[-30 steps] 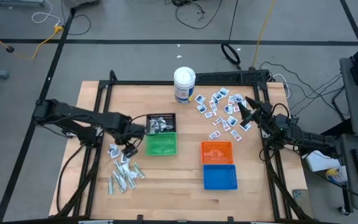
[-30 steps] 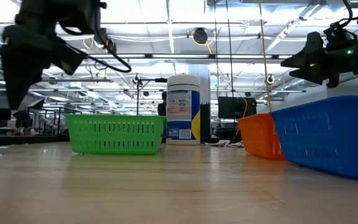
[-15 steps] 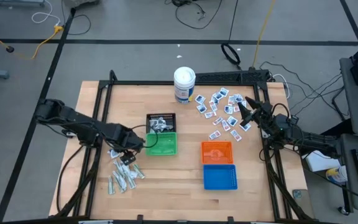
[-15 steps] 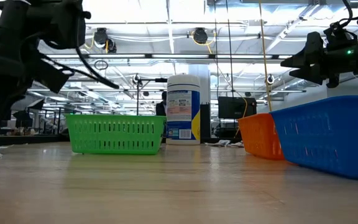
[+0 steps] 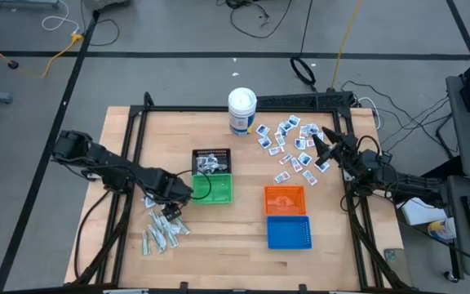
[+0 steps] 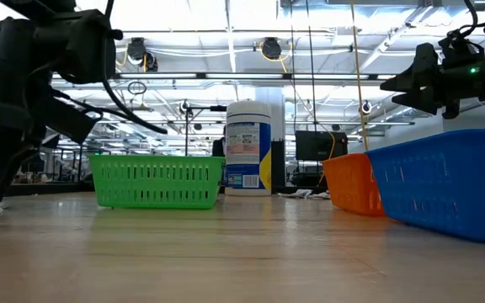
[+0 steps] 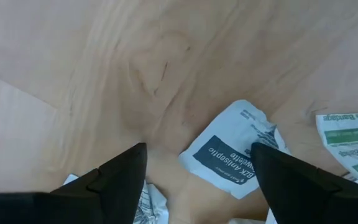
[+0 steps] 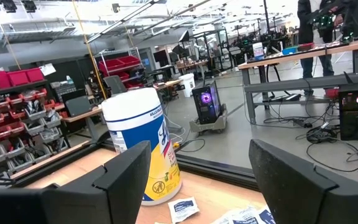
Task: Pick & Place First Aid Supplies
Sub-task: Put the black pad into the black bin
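Early going: a few packets sit in the black basket (image 5: 211, 162); most packets (image 5: 163, 229) lie loose. My left gripper (image 5: 170, 214) hovers spread over them; right gripper (image 5: 320, 144) spread, idle over the far scatter (image 5: 290, 145).

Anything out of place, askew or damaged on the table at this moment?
Nothing looks damaged. The small flat wrapped packets lie loose in two untidy scatters on the wooden table: white squares with blue print near the white cylindrical canister, and pale narrow strips below the open left gripper. Some already sit in the black basket.
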You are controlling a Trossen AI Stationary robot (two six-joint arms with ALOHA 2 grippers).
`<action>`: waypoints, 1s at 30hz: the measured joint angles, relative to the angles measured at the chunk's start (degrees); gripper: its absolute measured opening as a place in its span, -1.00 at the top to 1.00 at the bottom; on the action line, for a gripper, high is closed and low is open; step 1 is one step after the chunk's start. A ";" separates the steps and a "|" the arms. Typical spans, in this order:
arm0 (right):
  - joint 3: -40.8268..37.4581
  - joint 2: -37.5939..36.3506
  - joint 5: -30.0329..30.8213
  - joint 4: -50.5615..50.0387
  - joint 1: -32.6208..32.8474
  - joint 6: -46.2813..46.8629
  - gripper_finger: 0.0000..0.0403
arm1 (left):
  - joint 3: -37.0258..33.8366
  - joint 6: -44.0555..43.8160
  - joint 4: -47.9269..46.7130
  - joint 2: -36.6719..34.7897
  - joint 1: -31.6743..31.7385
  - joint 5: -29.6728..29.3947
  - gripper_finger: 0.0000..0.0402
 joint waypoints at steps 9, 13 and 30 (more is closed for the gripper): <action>0.01 0.02 0.00 0.00 -0.01 0.00 -0.33 | -0.65 1.51 0.88 -0.02 0.00 1.37 0.32; 0.01 0.00 -0.01 0.00 0.01 0.00 -0.33 | -0.68 1.51 1.03 0.00 -0.01 2.34 0.73; -0.01 0.00 0.00 0.04 0.01 0.00 -0.33 | 2.44 5.01 -11.07 -8.28 6.25 2.73 0.98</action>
